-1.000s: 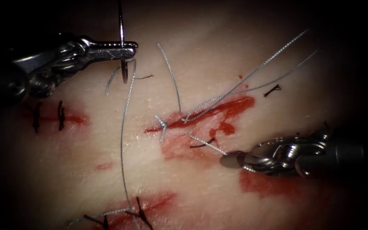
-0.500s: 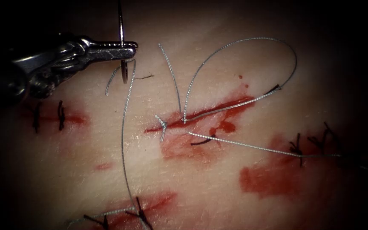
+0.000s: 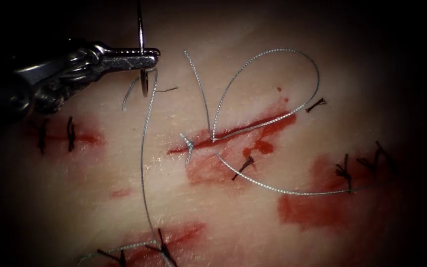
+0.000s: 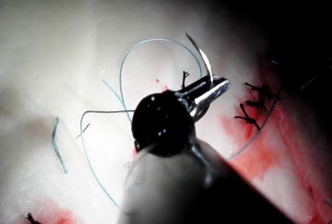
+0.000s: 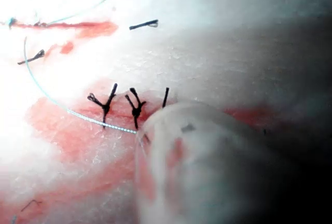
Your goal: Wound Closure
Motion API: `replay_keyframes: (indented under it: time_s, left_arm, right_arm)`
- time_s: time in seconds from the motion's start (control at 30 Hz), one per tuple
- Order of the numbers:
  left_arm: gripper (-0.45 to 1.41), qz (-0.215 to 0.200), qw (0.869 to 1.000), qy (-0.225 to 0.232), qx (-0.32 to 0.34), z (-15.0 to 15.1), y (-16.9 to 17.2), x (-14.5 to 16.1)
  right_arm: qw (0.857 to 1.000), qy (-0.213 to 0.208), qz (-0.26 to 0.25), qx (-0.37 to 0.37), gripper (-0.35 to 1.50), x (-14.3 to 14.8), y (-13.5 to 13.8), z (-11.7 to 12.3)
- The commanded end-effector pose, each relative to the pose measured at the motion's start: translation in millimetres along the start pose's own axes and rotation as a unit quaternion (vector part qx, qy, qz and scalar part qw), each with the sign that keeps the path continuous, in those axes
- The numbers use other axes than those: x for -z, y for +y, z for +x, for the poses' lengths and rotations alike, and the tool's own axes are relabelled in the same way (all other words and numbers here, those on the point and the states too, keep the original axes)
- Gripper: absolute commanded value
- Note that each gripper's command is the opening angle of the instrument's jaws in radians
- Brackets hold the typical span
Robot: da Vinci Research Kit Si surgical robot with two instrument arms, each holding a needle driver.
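Observation:
My left tool [image 3: 151,57] reaches in at the upper left, to the left of the cut [image 3: 233,132], with its jaws shut on the curved needle [image 3: 140,29] partway along its curve. The needle hangs clear of the tissue [image 3: 322,29]; its tip [image 4: 197,47] rises past the jaws [image 4: 220,86]. Grey thread [image 3: 143,148] drops from the needle toward the lower stitches. A knot [image 3: 189,143] sits at the cut's left end. One strand loops [image 3: 292,57] above the cut, another sags [image 3: 273,189] to the right. My right tool [image 5: 207,167] is a pale blur beside that strand [image 5: 67,111].
Red fluid [image 3: 312,210] stains the tissue around and below the cut. Older black stitches sit at the left [image 3: 70,133], at the bottom [image 3: 161,247] and at the right [image 3: 344,173]. Short cut ends of thread [image 3: 243,167] lie near the cut.
My right tool drew back to the right, out of the endoscope view. The strand it held went taut, then slack and curved. The upper loop curled inward. My left tool stayed still.

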Motion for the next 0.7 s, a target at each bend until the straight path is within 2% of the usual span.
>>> replay_keyframes:
  time_s: [0.03,0.17,0.23,0.27,0.3,0.43,0.7]
  left_arm:
    - [-0.45,0.0,1.0,-0.001,0.0,-0.3,-0.5,-0.4]
    - [-0.45,0.0,1.0,-0.001,0.0,-0.3,-0.5,-0.4]
    - [-0.45,0.0,1.0,-0.001,0.0,-0.3,-0.5,-0.4]
    - [-0.45,0.0,1.0,-0.001,0.0,-0.3,-0.5,-0.4]
    - [-0.45,0.0,1.0,-0.001,0.0,-0.3,-0.5,-0.4]
    - [-0.45,0.0,1.0,-0.001,0.0,-0.3,-0.5,-0.4]
    - [-0.45,0.001,1.0,0.0,0.0,-0.4,-0.5,-0.5]
  right_arm:
    - [1.0,0.024,0.012,-0.002,1.32,0.1,-2.3,3.6]
    - [0.998,0.065,0.021,0.004,1.25,-1.0,-6.3,8.3]
    - [0.996,0.085,0.022,0.032,1.23,-2.2,-8.5,10.5]
    - [0.994,0.1,0.022,0.029,1.15,-3.3,-10.2,11.9]
    - [0.994,0.1,0.022,0.029,1.15,-3.3,-10.2,11.9]
    - [0.994,0.095,0.036,0.036,1.13,-6.1,-13.3,13.6]
    - [0.993,0.077,0.059,0.074,1.01,-11.0,-16.9,14.5]
